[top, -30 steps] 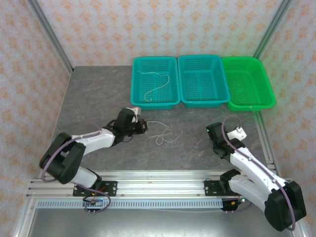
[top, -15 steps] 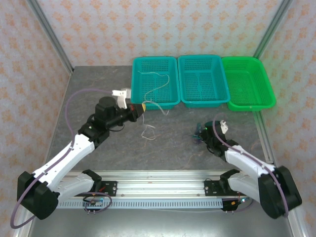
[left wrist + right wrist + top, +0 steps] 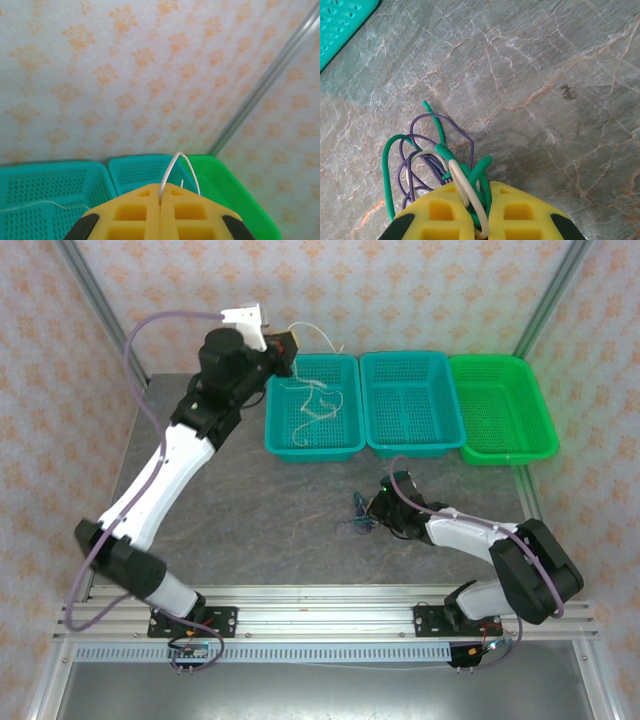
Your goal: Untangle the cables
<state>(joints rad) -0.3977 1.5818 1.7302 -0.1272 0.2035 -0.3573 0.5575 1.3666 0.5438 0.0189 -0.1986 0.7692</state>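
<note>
Cables (image 3: 312,408), top view: white strands draped over left teal basket (image 3: 300,449), one end pinched in left hand (image 3: 291,343), held high near back wall (image 3: 400,290). Green-purple-whitish tangle (image 3: 355,520) clamped in right hand (image 3: 369,514), low over surface (image 3: 250,520). Left wrist: yellow fingers (image 3: 130,215) pressed together, white loop (image 3: 177,162) nipped between them; middle teal basket (image 3: 135,171) and green basket (image 3: 240,200) seen beyond. Right wrist: fingers closed tight on tangle, loops fanned out over marbled surface.
</note>
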